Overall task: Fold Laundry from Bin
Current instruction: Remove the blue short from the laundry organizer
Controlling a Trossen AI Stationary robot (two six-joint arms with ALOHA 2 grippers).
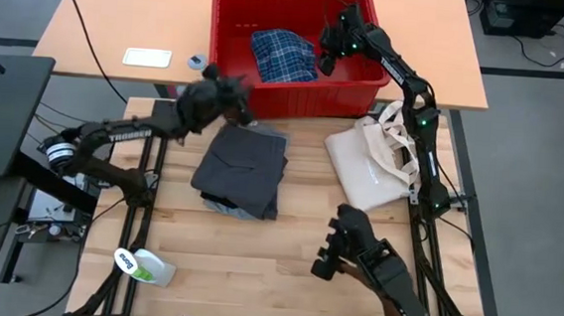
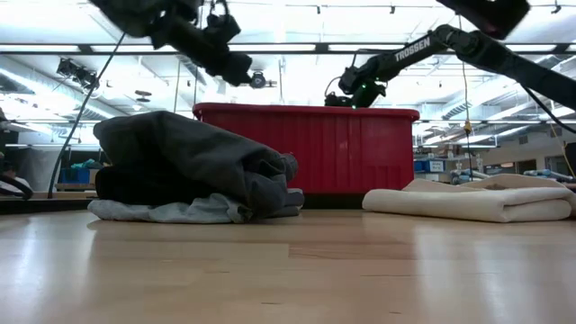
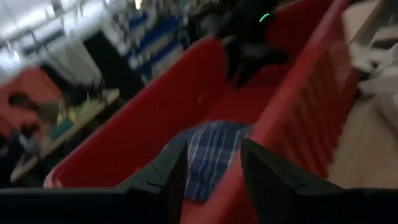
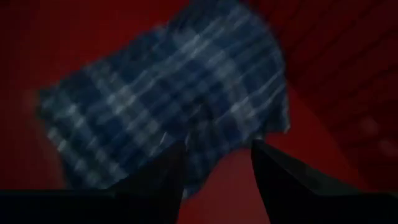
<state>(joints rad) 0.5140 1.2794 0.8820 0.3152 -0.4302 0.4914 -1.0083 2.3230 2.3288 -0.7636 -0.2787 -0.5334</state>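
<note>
The red bin stands at the table's far edge with the blue plaid shirt lying crumpled on its floor. My right gripper reaches into the bin from the right and hangs open just above the shirt's right part. My left gripper is open and level in the air by the bin's near left corner, facing the bin rim. A folded black garment rests on a light grey one on the table in front of the bin.
A cream tote bag lies right of the folded pile, below my right arm. A dark jointed arm-like thing juts in at the near right edge. A white and green object lies near left. A white card lies left of the bin.
</note>
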